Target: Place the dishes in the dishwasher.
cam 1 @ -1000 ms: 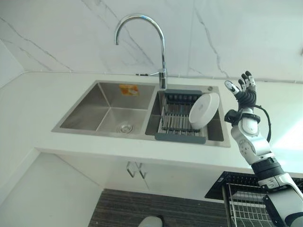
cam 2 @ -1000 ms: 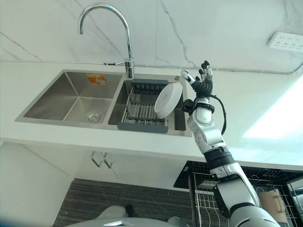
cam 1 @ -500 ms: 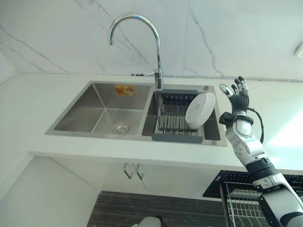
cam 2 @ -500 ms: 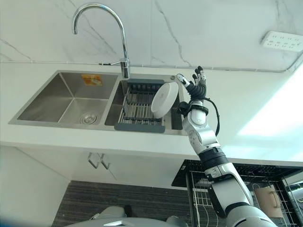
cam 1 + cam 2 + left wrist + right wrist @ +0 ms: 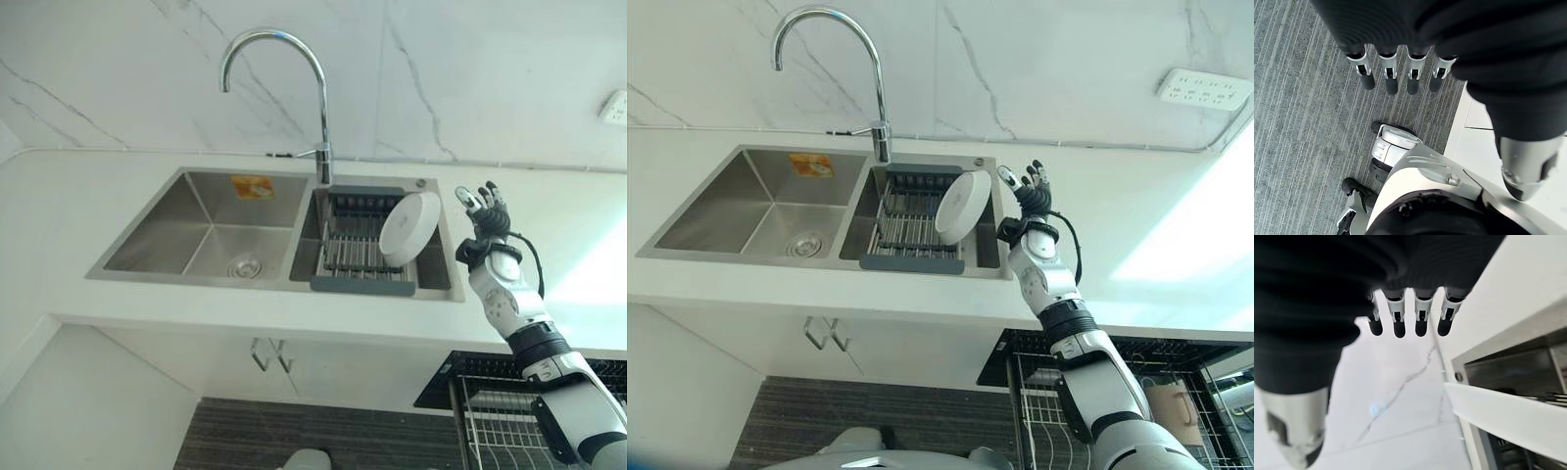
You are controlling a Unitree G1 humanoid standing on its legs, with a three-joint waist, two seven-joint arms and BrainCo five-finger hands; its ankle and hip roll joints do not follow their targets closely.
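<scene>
A white plate (image 5: 409,228) leans on edge in the dark drying rack (image 5: 362,245) that sits in the right basin of the steel sink (image 5: 201,225). My right hand (image 5: 483,211) is raised over the counter just right of the sink, fingers straight and spread, a short way from the plate's rim and not touching it. In the right wrist view the right hand's fingers (image 5: 1399,320) are straight, with the plate's white edge (image 5: 1508,418) close beside them. My left hand (image 5: 1396,73) hangs open over the grey floor, holding nothing.
A tall curved tap (image 5: 318,108) stands behind the sink's divider. The white counter (image 5: 568,235) runs to both sides under a marble wall. The pulled-out wire dishwasher rack (image 5: 1136,392) is low at the right, below the counter edge.
The whole picture has shifted as the head camera moved. My right hand has come lower and nearer the plate's right rim, still open.
</scene>
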